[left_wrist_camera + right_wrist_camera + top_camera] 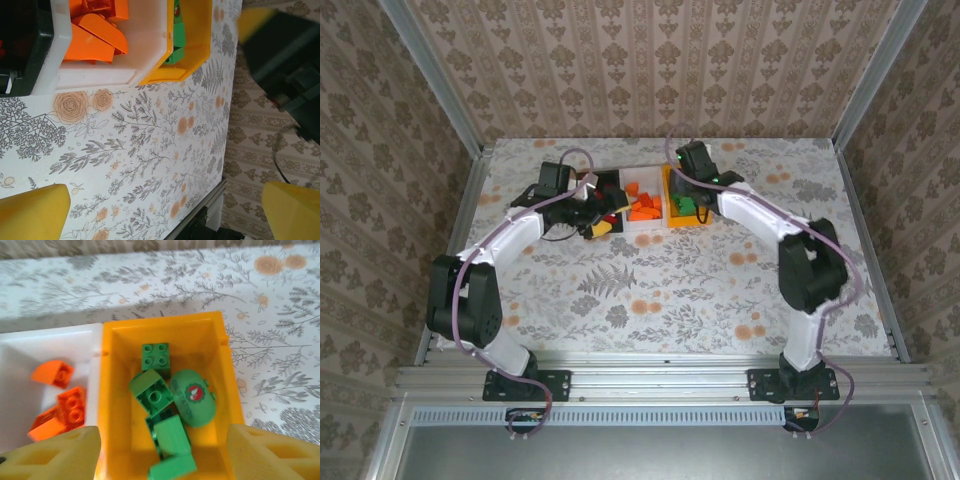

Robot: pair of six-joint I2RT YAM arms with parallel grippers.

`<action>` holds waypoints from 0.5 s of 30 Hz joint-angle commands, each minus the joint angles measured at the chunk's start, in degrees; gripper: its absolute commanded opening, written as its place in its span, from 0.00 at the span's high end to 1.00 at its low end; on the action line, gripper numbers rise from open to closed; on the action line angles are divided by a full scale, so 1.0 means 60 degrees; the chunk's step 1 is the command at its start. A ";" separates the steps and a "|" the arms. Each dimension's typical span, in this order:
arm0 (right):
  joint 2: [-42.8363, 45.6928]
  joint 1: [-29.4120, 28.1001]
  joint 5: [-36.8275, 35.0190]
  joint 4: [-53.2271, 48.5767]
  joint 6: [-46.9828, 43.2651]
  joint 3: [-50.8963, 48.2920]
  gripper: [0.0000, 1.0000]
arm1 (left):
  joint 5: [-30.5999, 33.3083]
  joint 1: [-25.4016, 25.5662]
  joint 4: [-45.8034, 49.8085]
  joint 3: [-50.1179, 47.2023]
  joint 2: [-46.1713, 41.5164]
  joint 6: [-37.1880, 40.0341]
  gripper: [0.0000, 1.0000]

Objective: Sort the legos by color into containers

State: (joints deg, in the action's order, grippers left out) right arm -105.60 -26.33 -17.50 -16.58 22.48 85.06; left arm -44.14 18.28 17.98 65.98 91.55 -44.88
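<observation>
Hovers right gripper (pixel 162 452), fingers apart and empty, over orange-yellow bin (pixel 112 390) to pool green legos (pixel 152 395); parks left gripper (pixel 162 212), spread and empty, near white bin (pixel 150 45).

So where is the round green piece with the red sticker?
In the right wrist view, the round green piece lies inside the orange-yellow bin, toward its right side, beside the green bricks.

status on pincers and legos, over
Left pincer open, empty, above table. Right pincer open over orange-yellow bin, green legos inside. Orange legos in white bin. Nothing blocking.
</observation>
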 commanded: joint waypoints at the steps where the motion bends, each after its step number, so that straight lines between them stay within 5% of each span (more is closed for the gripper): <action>1: 0.2287 -0.0356 0.0357 0.1226 -0.0340 -0.1534 0.26 | 0.0472 -0.0103 0.0560 0.0325 -0.0632 0.0601 0.00; 4: 0.4224 -0.0680 0.0367 0.2198 -0.0771 -0.3240 0.14 | 0.1933 -0.0095 0.1317 0.0652 -0.1527 0.1561 0.00; 5: 0.5158 -0.0812 0.0383 0.2511 -0.1000 -0.3805 0.00 | 0.2607 -0.0081 0.1605 0.0768 -0.1951 0.1969 0.00; 11: 0.7901 -0.1325 0.0206 0.4612 -0.1551 -0.6729 0.00 | 0.7737 0.1048 0.2003 0.0626 -0.4973 0.2990 0.00; 15: 0.8225 -0.1256 -0.0929 0.4546 -0.1838 -0.7436 0.00 | 1.1168 0.2327 -0.0587 -0.1822 -0.6724 0.2203 0.00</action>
State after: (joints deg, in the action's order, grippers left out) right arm -55.66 -34.02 -17.28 8.21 13.45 42.74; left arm 1.41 29.63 21.02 63.81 53.80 -31.29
